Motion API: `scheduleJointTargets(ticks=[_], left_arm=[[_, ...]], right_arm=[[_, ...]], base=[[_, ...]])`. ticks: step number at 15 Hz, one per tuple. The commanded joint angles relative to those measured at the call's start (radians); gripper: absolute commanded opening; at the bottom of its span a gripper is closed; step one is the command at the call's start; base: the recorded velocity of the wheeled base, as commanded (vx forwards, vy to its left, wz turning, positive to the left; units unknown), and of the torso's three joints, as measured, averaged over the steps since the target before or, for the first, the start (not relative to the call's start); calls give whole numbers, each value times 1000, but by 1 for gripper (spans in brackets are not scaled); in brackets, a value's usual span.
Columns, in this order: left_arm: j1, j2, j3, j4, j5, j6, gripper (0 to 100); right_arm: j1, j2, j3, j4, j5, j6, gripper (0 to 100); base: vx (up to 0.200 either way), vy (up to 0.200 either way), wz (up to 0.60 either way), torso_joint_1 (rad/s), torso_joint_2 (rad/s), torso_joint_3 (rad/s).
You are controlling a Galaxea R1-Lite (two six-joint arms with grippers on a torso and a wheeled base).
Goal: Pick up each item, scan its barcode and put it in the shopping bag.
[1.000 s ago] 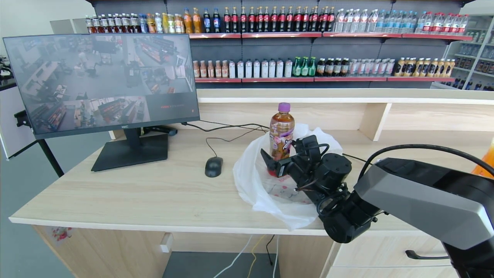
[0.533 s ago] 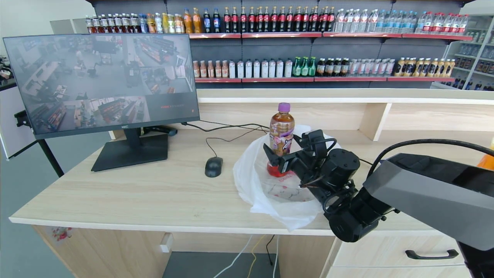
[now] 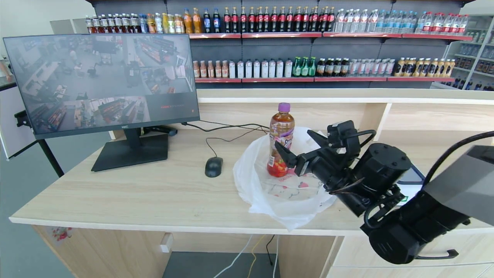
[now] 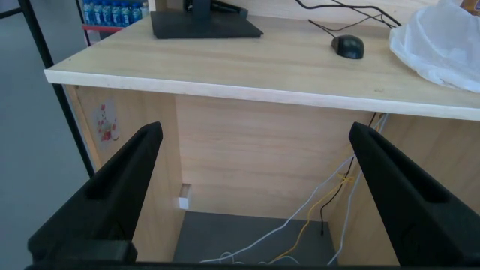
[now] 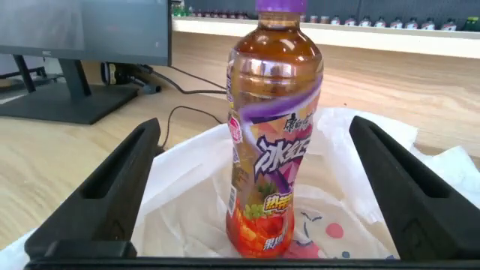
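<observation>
The bottle [image 3: 281, 141] stands upright in the mouth of the white shopping bag [image 3: 247, 181]. Its long axis is vertical, the purple cap [image 3: 284, 107] is at the top, and the base rests on the plastic spread over the counter [image 3: 154, 193]. In the right wrist view the printed label faces the camera. The right gripper [image 3: 294, 139] is level with the lower half of the bottle, on the bottle's right and near side. Its jaws are spread wide, with one finger on each side of the bottle. A visible gap remains on both sides, so the fingers do not touch the bottle and nothing is grasped. The left gripper [image 4: 255, 187] is low in front of the counter, below its front edge. Its jaws are also spread wide and hold nothing. A mouse [image 3: 213, 166] lies on the counter to the left of the bag, and a monitor [image 3: 100, 81] stands farther left.
</observation>
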Motion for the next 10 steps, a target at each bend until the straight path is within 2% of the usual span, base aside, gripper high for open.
scheduleJointTargets(ticks=[1,3,10], left_arm=[[0,0,0,0,0,0,100],[0,0,1,0,0,0,100],[0,0,0,0,0,0,100]], right_arm=[[38,-166,104,-1,0,0,100],[73,-241,165,-1,0,-3,100],[61,-384,274,-1,0,-2,100]], base=[[0,0,0,0,0,0],[0,0,0,0,0,0],[0,0,0,0,0,0]])
